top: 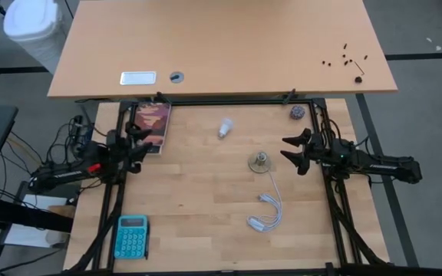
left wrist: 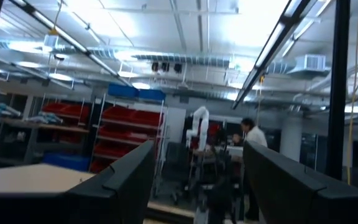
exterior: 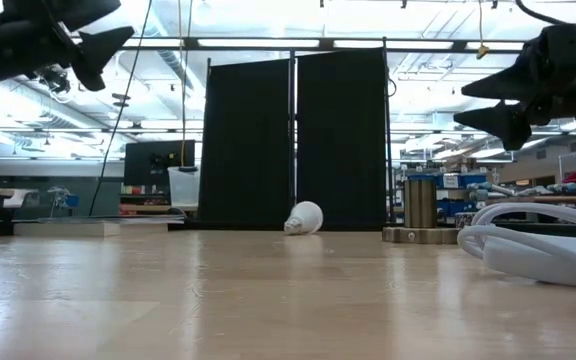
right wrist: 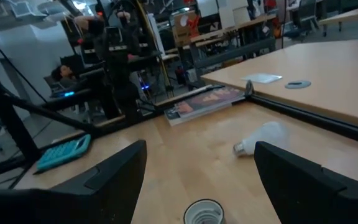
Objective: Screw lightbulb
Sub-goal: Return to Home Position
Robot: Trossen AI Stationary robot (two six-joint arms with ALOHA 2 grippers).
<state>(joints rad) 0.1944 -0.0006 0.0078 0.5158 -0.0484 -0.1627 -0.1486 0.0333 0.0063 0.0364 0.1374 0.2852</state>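
The small white lightbulb (top: 225,127) lies on its side on the wooden table, toward the far middle; it also shows in the low view (exterior: 304,217) and the right wrist view (right wrist: 260,140). The round socket (top: 260,162) stands on the table with its white cable (top: 267,215); its open top shows in the right wrist view (right wrist: 202,213). My right gripper (top: 293,152) is open, raised above the table, just right of the socket. My left gripper (top: 141,145) is open, raised at the table's left edge.
A book (top: 153,125) lies at the far left, a teal calculator (top: 131,235) at the near left, and a small dark ball (top: 296,113) at the far right. A raised wooden shelf (top: 221,46) spans the far side.
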